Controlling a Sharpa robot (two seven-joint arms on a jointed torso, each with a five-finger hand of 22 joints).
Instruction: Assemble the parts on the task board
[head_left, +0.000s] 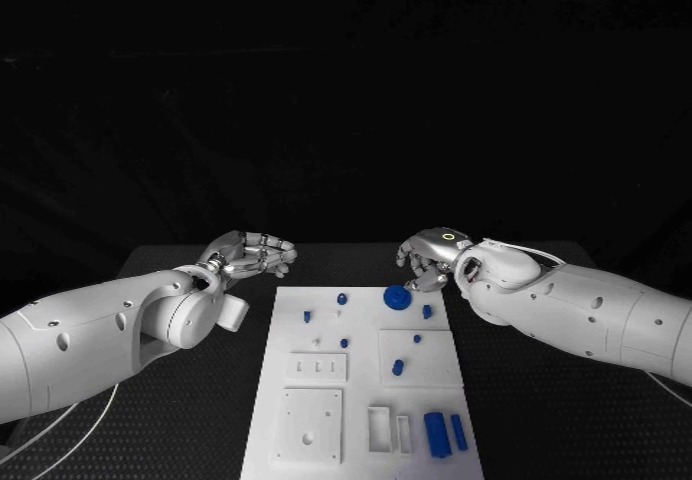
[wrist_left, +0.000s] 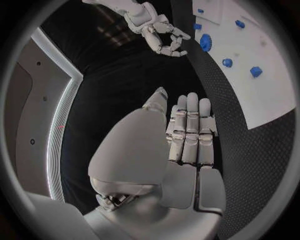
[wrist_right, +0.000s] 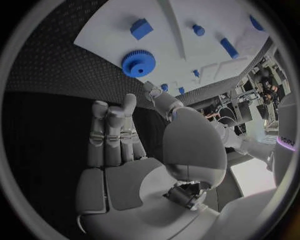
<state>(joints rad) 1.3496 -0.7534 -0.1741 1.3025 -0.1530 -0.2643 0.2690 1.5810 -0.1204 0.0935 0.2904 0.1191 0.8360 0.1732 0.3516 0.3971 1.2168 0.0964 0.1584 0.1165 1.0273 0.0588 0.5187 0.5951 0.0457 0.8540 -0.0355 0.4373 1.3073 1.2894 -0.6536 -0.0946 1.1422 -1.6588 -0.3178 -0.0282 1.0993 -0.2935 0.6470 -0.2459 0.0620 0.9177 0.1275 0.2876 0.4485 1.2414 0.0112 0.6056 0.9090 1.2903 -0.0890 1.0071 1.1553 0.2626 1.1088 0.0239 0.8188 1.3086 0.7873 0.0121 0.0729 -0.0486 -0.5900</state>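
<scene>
A black table (head_left: 188, 262) with a finely dotted surface is seen under a black backdrop (head_left: 346, 110). In the left wrist view a pale wall panel (wrist_left: 28, 120) is edged by a lit white strip (wrist_left: 62, 120), curved by the lens

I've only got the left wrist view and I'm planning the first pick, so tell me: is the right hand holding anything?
Observer: No. The right wrist view shows the right hand with its palm empty and its fingers bent.
Operator: What lies at the board's near end?
Observer: The head view shows two long blue bars lying side by side at the near right corner of the board.
</scene>
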